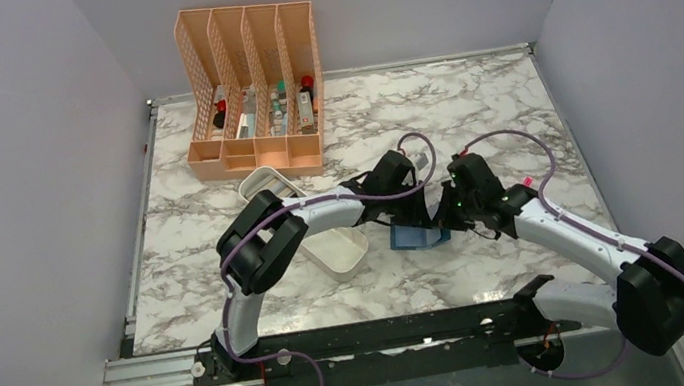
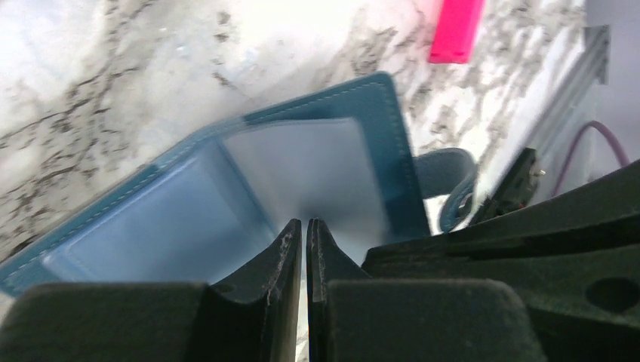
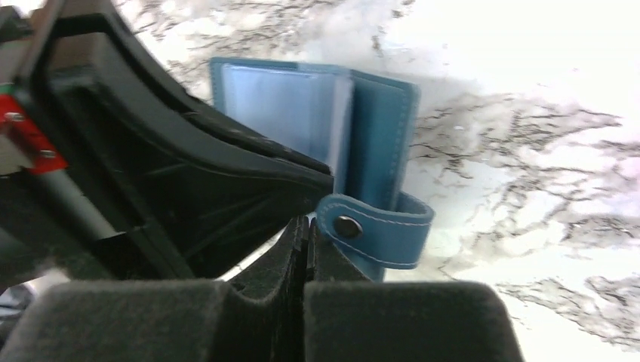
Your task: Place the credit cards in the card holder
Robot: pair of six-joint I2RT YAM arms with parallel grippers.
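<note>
The teal card holder (image 1: 417,236) lies open on the marble between my two arms, with its light blue inner slots (image 2: 173,226) facing up. A pale grey sheet, one of the holder's own plastic sleeves, stands at its fold. My left gripper (image 2: 304,223) is shut to a thin slit, its tips at that sheet's near edge; whether they pinch it is unclear. My right gripper (image 3: 308,222) is shut with nothing between its fingers. It sits just beside the holder's strap with the metal snap (image 3: 377,226). The left finger (image 3: 302,177) reaches into the fold.
A long white tray (image 1: 338,252) lies just left of the holder, partly under my left arm, with a white piece (image 1: 266,183) behind it. The peach mesh organizer (image 1: 253,89) with small bottles stands at the back left. Grey walls enclose the table.
</note>
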